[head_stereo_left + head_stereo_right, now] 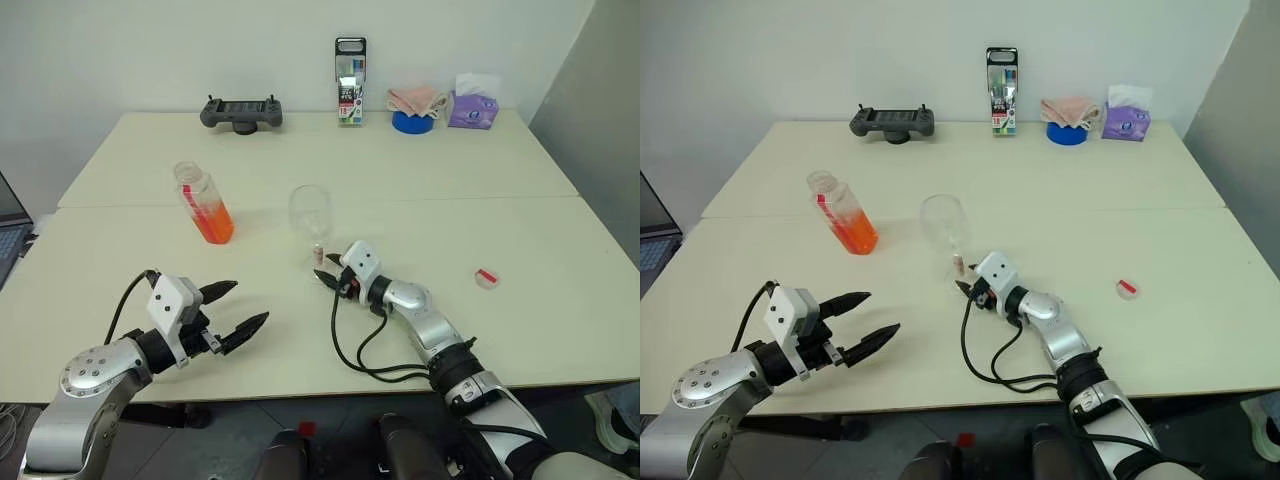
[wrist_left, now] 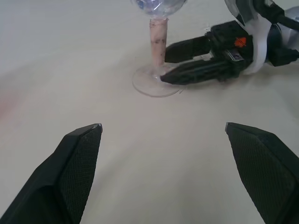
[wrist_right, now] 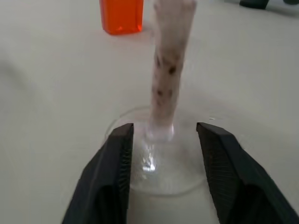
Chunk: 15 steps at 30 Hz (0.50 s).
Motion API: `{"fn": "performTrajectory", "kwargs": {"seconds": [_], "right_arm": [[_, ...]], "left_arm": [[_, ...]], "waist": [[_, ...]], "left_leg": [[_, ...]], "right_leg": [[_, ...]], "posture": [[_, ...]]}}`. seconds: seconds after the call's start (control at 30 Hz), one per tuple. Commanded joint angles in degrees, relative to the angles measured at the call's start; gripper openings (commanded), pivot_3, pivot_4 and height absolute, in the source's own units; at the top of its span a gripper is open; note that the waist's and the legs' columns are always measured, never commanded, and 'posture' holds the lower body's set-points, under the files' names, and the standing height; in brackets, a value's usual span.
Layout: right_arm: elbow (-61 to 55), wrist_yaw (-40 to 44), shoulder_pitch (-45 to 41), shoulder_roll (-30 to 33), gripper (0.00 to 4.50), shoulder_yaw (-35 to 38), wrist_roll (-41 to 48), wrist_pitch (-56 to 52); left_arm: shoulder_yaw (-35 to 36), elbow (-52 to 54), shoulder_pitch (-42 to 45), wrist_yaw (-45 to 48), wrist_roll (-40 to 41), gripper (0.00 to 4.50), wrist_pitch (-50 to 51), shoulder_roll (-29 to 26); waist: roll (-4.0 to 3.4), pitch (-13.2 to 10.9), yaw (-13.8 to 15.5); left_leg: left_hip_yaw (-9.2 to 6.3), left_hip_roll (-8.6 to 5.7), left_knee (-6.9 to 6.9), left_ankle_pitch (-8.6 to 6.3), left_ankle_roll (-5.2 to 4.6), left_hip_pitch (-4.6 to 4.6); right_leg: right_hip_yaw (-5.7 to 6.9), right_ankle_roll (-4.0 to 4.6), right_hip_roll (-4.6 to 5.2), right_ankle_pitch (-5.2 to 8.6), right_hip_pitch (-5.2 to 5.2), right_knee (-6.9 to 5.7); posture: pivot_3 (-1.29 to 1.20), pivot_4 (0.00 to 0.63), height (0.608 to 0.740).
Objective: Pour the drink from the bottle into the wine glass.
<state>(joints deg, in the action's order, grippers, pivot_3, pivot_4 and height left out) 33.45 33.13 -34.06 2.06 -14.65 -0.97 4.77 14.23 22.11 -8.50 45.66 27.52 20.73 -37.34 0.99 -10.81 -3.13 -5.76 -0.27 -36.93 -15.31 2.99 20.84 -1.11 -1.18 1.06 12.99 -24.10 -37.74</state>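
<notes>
Two pale cream tables (image 1: 480,330) pushed together fill the space before a white wall. Along the far edge stand a dark handheld controller (image 1: 241,112), a tall marker pack (image 1: 350,82), a blue tape roll (image 1: 412,122) with a pink cloth on it, and a purple tissue box (image 1: 473,108).

Nearer, left of centre, the bottle (image 1: 204,203) stands uncapped, its lower part holding the drink (image 1: 214,223), translucent orange-red. Right of it and a little nearer stands the wine glass (image 1: 310,212), upright, its bowl looking empty.

On the near left, the left gripper (image 1: 236,311) hovers over bare table with its black fingers spread wide, holding nothing; the glass lies to its far right, well apart, and the bottle beyond the gripper.

At the centre, the right gripper (image 1: 328,268) lies low at the glass's foot, just on its near right. Its fingers (image 3: 114,175) stand parted on either side of the pinkish stem (image 3: 169,70), over the round foot, not touching the stem.

A small red-and-white cap (image 1: 487,277) lies alone on the right.
</notes>
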Motion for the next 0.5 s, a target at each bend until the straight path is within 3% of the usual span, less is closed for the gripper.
{"fn": "performTrajectory", "kwargs": {"seconds": [0.03,0.13,0.3,0.5], "right_arm": [[-2.9,1.3,-0.7,0.2,2.88,0.3,0.5,-1.3],[-6.3,3.1,0.6,1.4,2.88,0.0,0.9,-3.0],[-22.4,7.5,6.8,7.3,2.88,0.6,2.9,-13.5],[-50.8,16.8,15.0,26.6,2.88,9.5,13.6,-33.4]], "left_arm": [[0.2,-1.0,1.2,-0.6,-0.5,4.50,-1.7,0.6],[1.2,-3.6,2.1,-2.1,-1.5,4.50,-3.1,1.8],[3.7,-8.8,3.5,-8.1,-3.8,4.50,-7.2,5.6],[5.9,-13.5,7.8,-14.5,-5.6,4.50,-11.0,8.9]], "waist": [[0.00,0.0,0.0],[0.00,0.0,0.0],[0.01,0.0,0.3],[0.00,0.0,1.5]], "left_leg": [[-0.01,0.00,0.00,0.00,0.00,0.00],[-0.04,0.01,0.01,0.00,0.00,0.01],[-0.06,-0.01,0.02,-0.01,0.01,0.08],[-0.12,-0.09,-0.02,-0.02,0.03,0.17]], "right_leg": [[0.01,0.00,0.00,0.00,0.00,0.00],[0.06,0.00,-0.01,0.00,-0.01,-0.01],[0.05,-0.01,0.04,0.01,-0.01,0.09],[0.12,-0.06,0.13,0.01,0.04,0.24]], "posture": [[0.00,0.150,0.740],[0.00,0.150,0.740],[0.00,0.150,0.740],[0.00,0.150,0.740]]}}
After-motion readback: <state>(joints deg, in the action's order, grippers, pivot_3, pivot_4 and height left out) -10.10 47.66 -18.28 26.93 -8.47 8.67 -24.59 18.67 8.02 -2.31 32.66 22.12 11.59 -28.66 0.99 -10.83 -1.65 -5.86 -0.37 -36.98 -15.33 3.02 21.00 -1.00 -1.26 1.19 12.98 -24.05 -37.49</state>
